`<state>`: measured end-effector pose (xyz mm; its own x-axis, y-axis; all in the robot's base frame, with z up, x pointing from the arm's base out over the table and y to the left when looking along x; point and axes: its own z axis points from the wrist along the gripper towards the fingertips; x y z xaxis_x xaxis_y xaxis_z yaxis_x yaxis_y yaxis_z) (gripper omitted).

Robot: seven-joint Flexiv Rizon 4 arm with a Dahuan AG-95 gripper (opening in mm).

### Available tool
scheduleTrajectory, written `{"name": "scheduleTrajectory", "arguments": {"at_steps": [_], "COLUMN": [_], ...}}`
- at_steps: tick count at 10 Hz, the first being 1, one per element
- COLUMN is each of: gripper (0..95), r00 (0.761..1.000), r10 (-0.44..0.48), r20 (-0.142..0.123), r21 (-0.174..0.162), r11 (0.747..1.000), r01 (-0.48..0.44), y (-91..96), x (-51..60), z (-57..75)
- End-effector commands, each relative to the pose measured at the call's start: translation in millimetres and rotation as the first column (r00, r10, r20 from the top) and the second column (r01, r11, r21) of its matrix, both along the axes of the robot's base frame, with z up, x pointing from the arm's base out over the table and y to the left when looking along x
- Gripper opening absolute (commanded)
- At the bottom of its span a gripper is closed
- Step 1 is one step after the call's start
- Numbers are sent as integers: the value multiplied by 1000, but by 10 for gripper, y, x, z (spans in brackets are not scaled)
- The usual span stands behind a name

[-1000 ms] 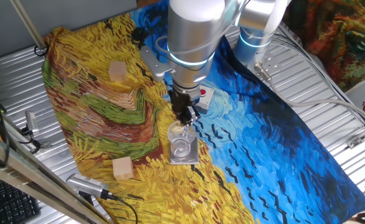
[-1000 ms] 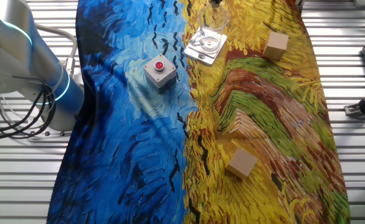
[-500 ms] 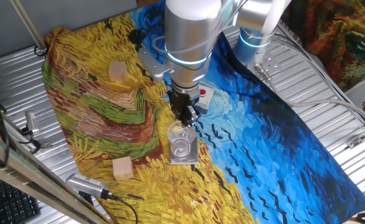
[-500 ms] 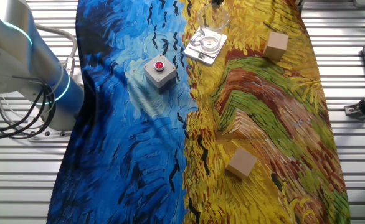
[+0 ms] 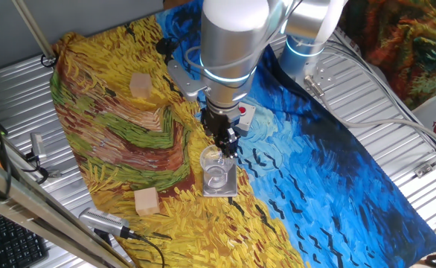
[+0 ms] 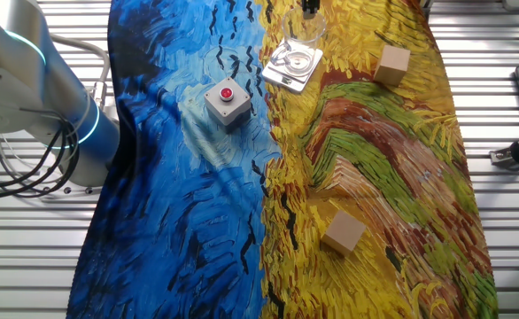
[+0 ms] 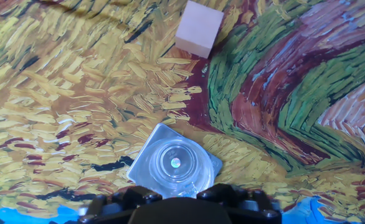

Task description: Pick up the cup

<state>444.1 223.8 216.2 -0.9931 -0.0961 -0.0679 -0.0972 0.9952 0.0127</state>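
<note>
The cup (image 5: 213,160) is a small clear tumbler standing upright on a flat square grey coaster plate (image 5: 229,190) in the middle of the painted cloth. My gripper (image 5: 226,145) hangs straight down over the cup's far rim, its dark fingertips well above the rim. In the other fixed view the cup (image 6: 305,31) is at the top edge, and only the gripper's tips (image 6: 309,5) show above it. In the hand view I look down into the cup (image 7: 174,163). My two dark fingers (image 7: 131,198) stand apart at the bottom edge, either side of the cup's near side.
A grey box with a red button (image 5: 242,112) sits just behind the gripper. One wooden cube (image 5: 140,85) lies at the far left, another (image 5: 146,201) near the front left. The cloth has raised folds (image 5: 158,119). A tool and cables (image 5: 103,220) lie at the front edge.
The gripper has stayed in place above the cup's rim. The cup and coaster have not moved.
</note>
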Motion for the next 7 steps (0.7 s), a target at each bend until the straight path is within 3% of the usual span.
{"name": "scheduleTrajectory", "arguments": {"at_steps": [1, 7], "gripper": [950, 950], "r00": [1000, 1000], "r10": [-3, -4], "r20": [2, 7], "r21": [-1, 2], "r11": [1000, 1000], "r01": [3, 4], "y": [2, 9], "x": [-6, -7], "z": [-9, -123]}}
